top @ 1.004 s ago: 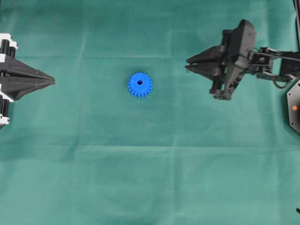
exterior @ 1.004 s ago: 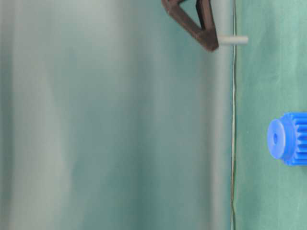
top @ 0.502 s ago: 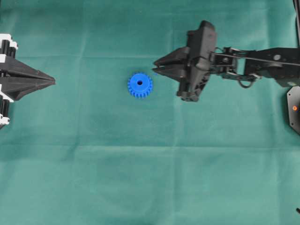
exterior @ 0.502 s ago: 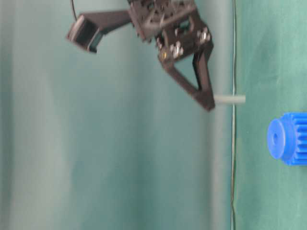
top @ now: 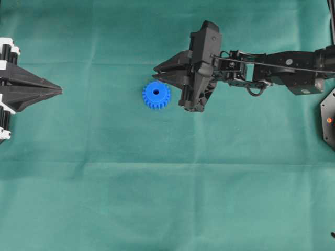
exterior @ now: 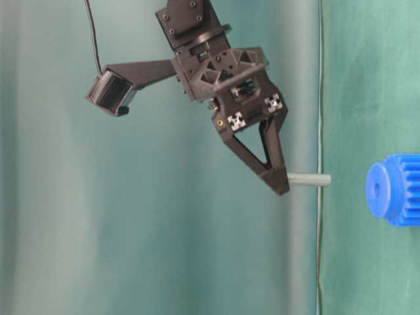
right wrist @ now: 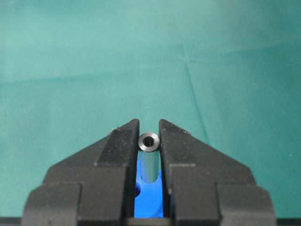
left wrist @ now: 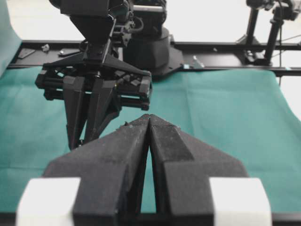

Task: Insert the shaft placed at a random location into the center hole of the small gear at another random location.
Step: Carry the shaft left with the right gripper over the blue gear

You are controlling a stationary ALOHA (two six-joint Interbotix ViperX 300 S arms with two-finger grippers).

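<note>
While the left gripper [top: 58, 91] sits at the left edge of the green cloth [top: 157, 198] with its fingers pressed together on nothing, the right gripper [top: 156, 72] reaches in from the right and clamps the shaft [right wrist: 149, 162] between its fingertips. Seen from the right wrist camera, the grey pin stands between the two black pads, its ringed silvery end facing the lens and a patch of blue showing past it. From table level the shaft [exterior: 308, 179] sticks out of the fingertips toward the cloth — its free end is apart from the small gear [exterior: 392, 189], offset to one side of the hub. Overhead, the blue gear [top: 156, 94] lies flat on the cloth, its center hole [top: 156, 92] dark and unfilled, with the right fingertips just beside its upper-right teeth — not over the hole.
</note>
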